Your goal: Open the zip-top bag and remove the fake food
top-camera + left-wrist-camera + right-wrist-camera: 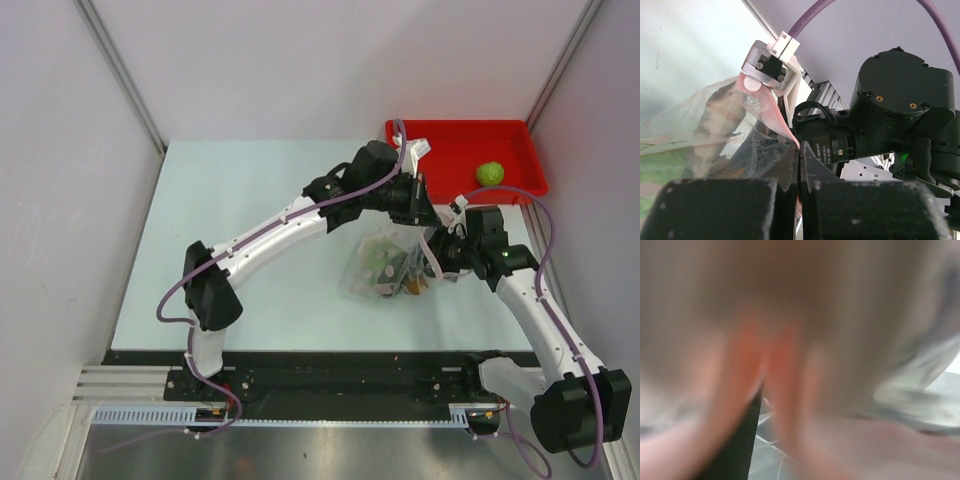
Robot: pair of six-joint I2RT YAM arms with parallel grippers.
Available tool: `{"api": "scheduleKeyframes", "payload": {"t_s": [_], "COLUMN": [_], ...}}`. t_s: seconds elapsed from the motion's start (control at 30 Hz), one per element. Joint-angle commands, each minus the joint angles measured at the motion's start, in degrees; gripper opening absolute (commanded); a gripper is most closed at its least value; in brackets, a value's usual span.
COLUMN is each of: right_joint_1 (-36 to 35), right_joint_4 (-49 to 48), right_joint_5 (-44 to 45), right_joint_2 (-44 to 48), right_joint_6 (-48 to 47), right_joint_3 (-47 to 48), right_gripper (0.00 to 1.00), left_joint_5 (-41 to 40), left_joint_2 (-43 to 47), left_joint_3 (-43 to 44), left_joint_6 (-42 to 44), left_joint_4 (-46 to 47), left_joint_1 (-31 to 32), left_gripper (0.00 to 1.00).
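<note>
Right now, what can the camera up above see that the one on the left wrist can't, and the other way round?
Only the top view shows the red tray with a light green round fruit in it, the table, and both arms whole. Only the left wrist view shows, close up, the pinkish zip strip pinched in the shut left gripper. Both show the clear zip-top bag with fake food inside, and the right arm beside it.

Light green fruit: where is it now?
Top view: the light green fruit lies in the right half of the red tray, far right, apart from the zip-top bag.
</note>
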State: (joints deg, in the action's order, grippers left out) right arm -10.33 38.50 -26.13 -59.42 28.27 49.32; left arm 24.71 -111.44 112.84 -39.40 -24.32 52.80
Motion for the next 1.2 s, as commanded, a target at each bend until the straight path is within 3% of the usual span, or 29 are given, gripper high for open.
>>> {"api": "scheduleKeyframes", "payload": {"t_s": [0.0, 0.43, 0.63, 0.87, 1.07, 1.13, 1.17], "right_joint_1": [-0.6, -2.8, -3.4, -3.5, -3.8, -3.8, -3.8], "right_joint_4": [6.1, 13.7, 13.9, 11.2, 9.5, 9.5, 9.3], "right_joint_5": [5.9, 16.3, 16.6, 16.6, 16.3, 17.2, 17.0], "right_joint_2": [0.7, 0.2, -1.0, -2.3, -3.3, -3.2, -3.0], "right_joint_6": [-3.2, -4.7, -4.1, -2.7, -1.6, -1.6, -1.6], "right_joint_3": [1.6, 2.8, 2.4, 1.3, 0.4, 0.2, 0.2], "right_gripper": [0.69, 0.75, 0.77, 0.61, 0.54, 0.49, 0.4], "left_joint_5": [1.0, 1.4, 1.2, 1.4, 1.5, 1.5, 1.5], "left_joint_2": [1.1, -0.6, -0.4, 0.3, 0.9, 1.0, 1.2], "left_joint_3": [2.5, 5.6, 5.8, 5.6, 4.5, 3.8, 3.1], "left_joint_6": [0.7, 0.3, -0.4, -0.7, -0.5, -0.7, -0.8], "left_joint_4": [3.8, 3.4, 4.1, 4.3, 4.4, 4.9, 5.0], "left_joint_1": [-0.1, -0.6, -1.2, -1.1, -1.1, -1.1, -1.1], "left_gripper": [0.0, 0.0, 0.0, 0.0, 0.0, 0.0, 0.0]}}
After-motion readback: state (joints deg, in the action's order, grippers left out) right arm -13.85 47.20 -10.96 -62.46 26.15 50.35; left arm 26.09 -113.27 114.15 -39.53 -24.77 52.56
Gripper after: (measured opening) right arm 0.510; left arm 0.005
